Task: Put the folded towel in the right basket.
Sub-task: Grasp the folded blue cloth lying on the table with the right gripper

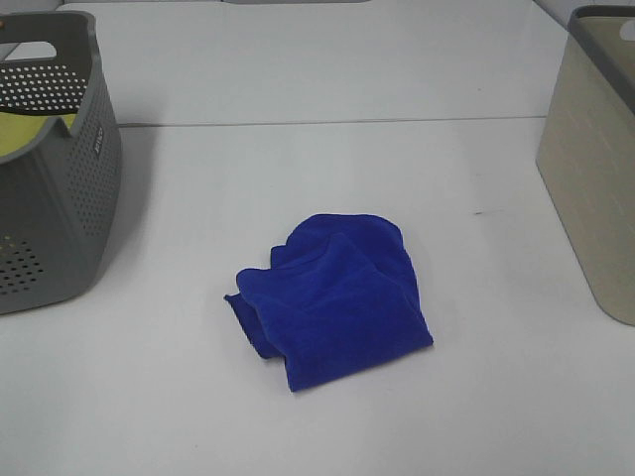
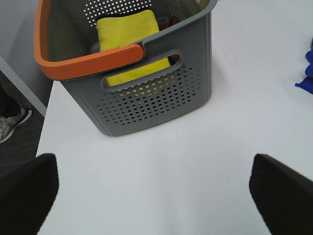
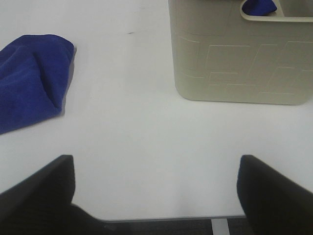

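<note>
From the high camera, the folded towel (image 1: 332,297) lies blue and a little rumpled on the white table (image 1: 317,79), about midway between two baskets and touching neither. The left basket (image 1: 60,169) is grey and perforated, with a sliver of yellow showing over its rim. The right basket (image 1: 595,169) is beige with solid walls, and this view cuts it off at the frame edge, so its inside stays hidden.

The left wrist camera looks into the grey basket. It shows an orange handle (image 2: 88,61) across the top and a yellow cloth (image 2: 128,29) folded inside, which the high view barely hints at. A corner of the towel pokes in at the frame edge, well apart from the left gripper (image 2: 152,164). That gripper's dark fingers (image 2: 24,196) are spread wide over bare table with nothing between them. Off the table edge, a shoe (image 2: 10,125) rests on the floor.

The right wrist camera faces the beige basket's side. Through the handle opening something blue (image 3: 259,6) sits inside (what it is I cannot tell). The towel lies off to one side on the table. The right gripper (image 3: 156,166) is likewise parted wide and grasps nothing.
</note>
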`<action>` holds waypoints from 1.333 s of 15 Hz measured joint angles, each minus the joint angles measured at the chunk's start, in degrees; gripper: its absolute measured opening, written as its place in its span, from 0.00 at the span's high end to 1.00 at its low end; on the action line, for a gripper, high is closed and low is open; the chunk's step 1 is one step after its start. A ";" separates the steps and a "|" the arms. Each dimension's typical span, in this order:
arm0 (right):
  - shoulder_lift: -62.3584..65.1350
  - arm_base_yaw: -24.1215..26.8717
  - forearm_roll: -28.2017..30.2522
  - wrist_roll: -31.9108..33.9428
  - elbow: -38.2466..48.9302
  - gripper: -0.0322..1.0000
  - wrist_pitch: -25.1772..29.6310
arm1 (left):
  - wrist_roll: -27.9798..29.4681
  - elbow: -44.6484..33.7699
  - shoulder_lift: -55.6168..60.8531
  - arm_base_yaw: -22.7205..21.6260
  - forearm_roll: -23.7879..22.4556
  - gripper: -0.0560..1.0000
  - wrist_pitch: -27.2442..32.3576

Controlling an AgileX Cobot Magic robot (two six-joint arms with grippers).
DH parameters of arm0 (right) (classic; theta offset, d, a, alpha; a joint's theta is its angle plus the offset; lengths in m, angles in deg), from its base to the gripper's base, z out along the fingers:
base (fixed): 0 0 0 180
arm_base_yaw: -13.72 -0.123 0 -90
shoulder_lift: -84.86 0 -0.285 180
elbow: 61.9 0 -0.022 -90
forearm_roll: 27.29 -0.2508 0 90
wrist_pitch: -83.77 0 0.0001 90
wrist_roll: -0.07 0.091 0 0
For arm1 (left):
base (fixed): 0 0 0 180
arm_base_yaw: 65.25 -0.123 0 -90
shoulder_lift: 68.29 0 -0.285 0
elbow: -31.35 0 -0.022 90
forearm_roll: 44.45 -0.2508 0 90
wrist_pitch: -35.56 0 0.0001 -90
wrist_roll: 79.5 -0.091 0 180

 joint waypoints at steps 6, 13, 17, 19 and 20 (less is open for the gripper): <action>0.00 0.00 0.00 0.00 0.00 0.13 0.00 | 0.00 0.00 0.00 0.00 0.00 0.01 0.00; 0.00 0.00 0.00 0.00 0.00 0.13 0.00 | 0.00 0.00 0.00 0.00 0.00 0.01 0.00; 0.00 0.00 0.00 0.00 0.00 0.13 0.00 | 0.00 0.00 0.00 0.00 0.00 0.01 0.00; 0.00 0.00 0.00 0.00 0.00 0.13 0.00 | 0.00 0.00 0.00 0.00 0.00 0.01 0.00; 0.00 0.00 0.00 0.00 0.00 0.13 0.00 | 0.00 0.00 0.00 0.00 0.00 0.01 0.00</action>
